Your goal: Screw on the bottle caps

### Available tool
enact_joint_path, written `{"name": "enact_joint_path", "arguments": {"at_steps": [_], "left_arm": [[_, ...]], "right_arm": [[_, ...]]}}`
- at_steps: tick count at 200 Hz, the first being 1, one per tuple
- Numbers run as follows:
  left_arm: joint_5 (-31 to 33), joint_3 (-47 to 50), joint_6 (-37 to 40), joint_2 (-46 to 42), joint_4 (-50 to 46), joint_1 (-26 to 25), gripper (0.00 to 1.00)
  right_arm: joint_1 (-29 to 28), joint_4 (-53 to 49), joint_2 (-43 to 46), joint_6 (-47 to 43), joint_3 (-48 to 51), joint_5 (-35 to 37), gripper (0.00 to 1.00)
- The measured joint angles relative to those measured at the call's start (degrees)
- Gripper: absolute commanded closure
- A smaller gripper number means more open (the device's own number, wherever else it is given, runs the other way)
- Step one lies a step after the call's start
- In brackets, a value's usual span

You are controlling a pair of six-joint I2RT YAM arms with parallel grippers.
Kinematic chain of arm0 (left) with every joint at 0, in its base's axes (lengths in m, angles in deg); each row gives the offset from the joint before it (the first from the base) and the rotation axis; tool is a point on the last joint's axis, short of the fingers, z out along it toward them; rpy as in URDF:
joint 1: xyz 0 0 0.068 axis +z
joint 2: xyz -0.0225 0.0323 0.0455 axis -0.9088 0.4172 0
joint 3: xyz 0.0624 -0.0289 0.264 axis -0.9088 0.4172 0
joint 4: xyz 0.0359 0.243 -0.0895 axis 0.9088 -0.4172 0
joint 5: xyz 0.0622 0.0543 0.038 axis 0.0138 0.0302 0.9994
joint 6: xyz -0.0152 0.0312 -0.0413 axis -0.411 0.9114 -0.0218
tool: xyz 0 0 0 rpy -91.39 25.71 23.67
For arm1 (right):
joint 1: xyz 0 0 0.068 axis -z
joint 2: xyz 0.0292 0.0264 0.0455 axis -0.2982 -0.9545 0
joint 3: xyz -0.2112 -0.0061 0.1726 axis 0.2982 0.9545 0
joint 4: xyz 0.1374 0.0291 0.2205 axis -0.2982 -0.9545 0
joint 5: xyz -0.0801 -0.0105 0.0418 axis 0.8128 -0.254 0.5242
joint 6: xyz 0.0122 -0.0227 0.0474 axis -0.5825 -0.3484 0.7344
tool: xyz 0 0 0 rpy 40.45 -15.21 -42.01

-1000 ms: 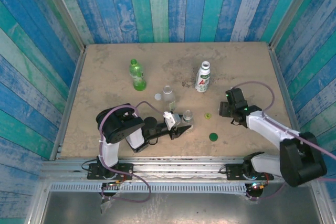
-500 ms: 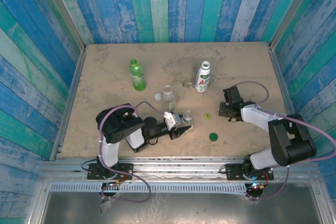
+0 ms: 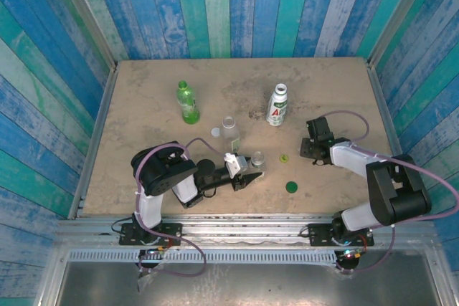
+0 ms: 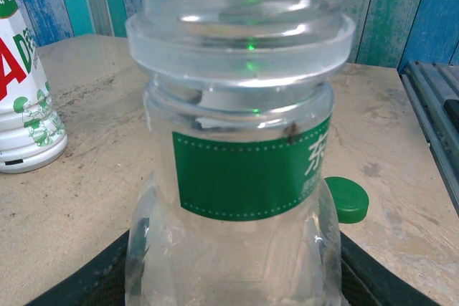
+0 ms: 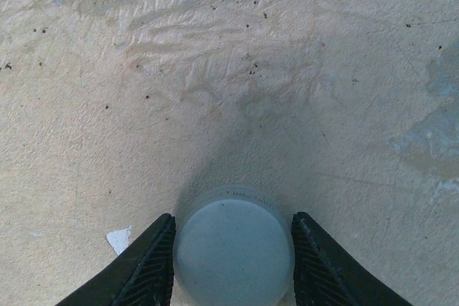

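The white cap (image 5: 233,249), light, stiff and likely slick, sits on the counter (image 5: 215,69) at 6 o'clock in the right wrist view; the right pincer (image 5: 233,216), half closed, pinches its rim, probably the best hold, while the left pincer (image 4: 233,266) clamps the short clear bottle (image 4: 237,177)

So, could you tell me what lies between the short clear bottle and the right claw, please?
In the top view, the yellow-green cap lies between the short clear bottle and the right claw, which clasps a white cap.
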State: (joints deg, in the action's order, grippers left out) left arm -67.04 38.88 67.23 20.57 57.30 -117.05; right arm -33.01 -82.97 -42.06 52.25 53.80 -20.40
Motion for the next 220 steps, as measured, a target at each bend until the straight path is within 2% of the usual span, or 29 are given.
{"name": "enact_joint_path", "arguments": {"at_steps": [51, 91, 138, 166, 220], "left_arm": [[0.0, 0.0, 0.0, 0.0, 0.0, 0.0, 0.44], [0.0, 0.0, 0.0, 0.0, 0.0, 0.0, 0.44], [0.0, -0.5, 0.2, 0.0, -0.5, 0.0, 0.44], [0.2, -1.0, 0.4, 0.0, -0.7, 0.0, 0.44], [0.2, -1.0, 0.4, 0.0, -1.0, 0.0, 0.44]], "right_arm": [[-1.3, -4.3, 8.1, -1.4, -0.1, -1.1, 0.56], [-5.8, -11.3, 16.8, -2.3, -2.5, -2.8, 0.56], [-15.0, -22.0, 21.7, -1.7, -10.7, -3.2, 0.56], [-23.0, -27.0, 22.1, -0.3, -16.1, -3.4, 0.56], [-34.9, -31.1, 16.2, 1.5, -25.4, -3.4, 0.56]]}}
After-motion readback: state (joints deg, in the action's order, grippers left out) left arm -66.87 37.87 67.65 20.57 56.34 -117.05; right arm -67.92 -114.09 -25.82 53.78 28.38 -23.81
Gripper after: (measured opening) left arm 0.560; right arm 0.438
